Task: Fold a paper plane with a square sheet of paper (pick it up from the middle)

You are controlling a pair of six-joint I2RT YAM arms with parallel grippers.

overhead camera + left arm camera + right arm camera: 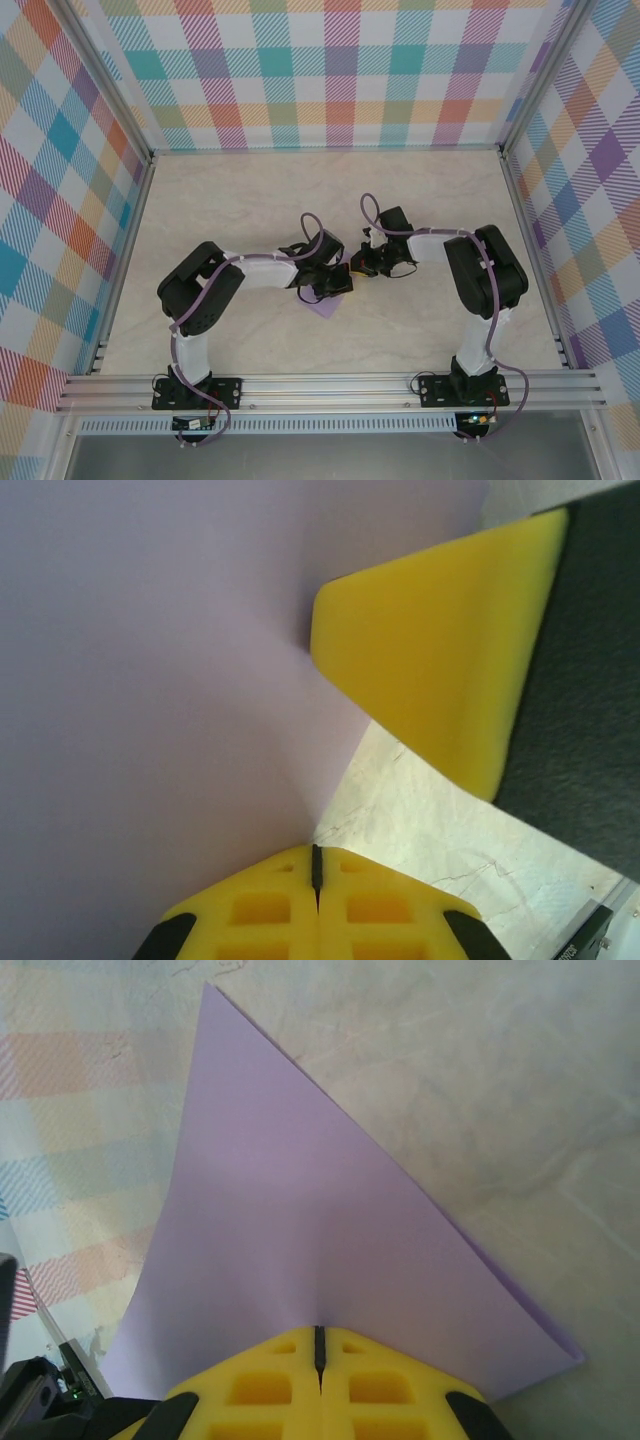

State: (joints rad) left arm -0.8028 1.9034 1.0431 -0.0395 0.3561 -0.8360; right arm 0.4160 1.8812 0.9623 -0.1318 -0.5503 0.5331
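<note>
Both the left gripper (pixel 317 868) and the right gripper (pixel 320 1348) are clenching the purple paper (pixel 300 1220) tightly, near the middle of the table (pixel 250 190)

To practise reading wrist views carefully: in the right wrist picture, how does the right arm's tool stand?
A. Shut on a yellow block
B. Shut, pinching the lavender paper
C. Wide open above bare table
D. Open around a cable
B: the right tool is closed with no gap at its tip, and the lavender paper fans out from the seam where it meets.
</note>
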